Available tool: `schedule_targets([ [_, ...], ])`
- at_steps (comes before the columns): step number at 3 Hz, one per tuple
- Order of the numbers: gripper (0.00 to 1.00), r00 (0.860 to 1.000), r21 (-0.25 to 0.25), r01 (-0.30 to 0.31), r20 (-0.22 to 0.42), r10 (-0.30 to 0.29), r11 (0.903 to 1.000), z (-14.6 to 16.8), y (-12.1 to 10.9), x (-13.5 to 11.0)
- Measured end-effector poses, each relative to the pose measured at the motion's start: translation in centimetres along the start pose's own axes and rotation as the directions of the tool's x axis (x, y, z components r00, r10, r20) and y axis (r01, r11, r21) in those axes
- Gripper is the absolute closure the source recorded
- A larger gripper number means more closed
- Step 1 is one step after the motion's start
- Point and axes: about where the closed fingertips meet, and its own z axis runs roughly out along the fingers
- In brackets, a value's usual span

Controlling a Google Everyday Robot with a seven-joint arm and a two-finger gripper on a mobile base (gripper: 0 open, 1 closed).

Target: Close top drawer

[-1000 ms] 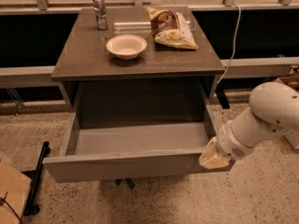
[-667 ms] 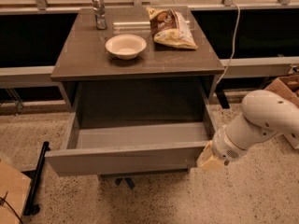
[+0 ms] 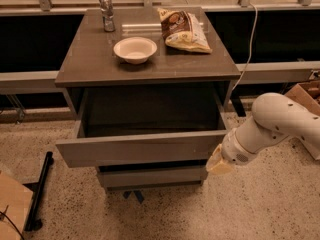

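The grey-brown cabinet's flat worktop overhangs the wide, shallow grey-brown top drawer. The drawer stands partway out below the worktop's front edge, its plain front forward of the lower drawer front and its dark inner box exposed. The step in hand looks like the closing push itself, and I judge it about midway, with a fair stretch of travel left. The thick white robot arm reaches in low from the right, beyond the worktop's front-right corner, with its forearm sloping down and left. The pale yellowish gripper sits against or just beside the right end of the drawer front. Whether it is spread or pressed together cannot be told. Because that contact is off-centre, the next move calls for a steady push straight toward the cabinet's back so the drawer does not skew on its runners. On the worktop, a crumpled brown-and-yellow snack bag lies toward the back-right corner. A shallow cream bowl sits near the middle, and a small metallic cup-like object stands near the back-left corner.
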Motion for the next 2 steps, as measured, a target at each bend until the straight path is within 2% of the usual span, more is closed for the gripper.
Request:
schedule_targets([
  [1, 1.0, 1.0, 0.0, 0.0, 0.0, 0.0, 1.0, 0.0, 0.0, 0.0],
  [2, 1.0, 1.0, 0.026, 0.02, 0.01, -0.02, 0.9995, 0.0, -1.2, -0.8],
])
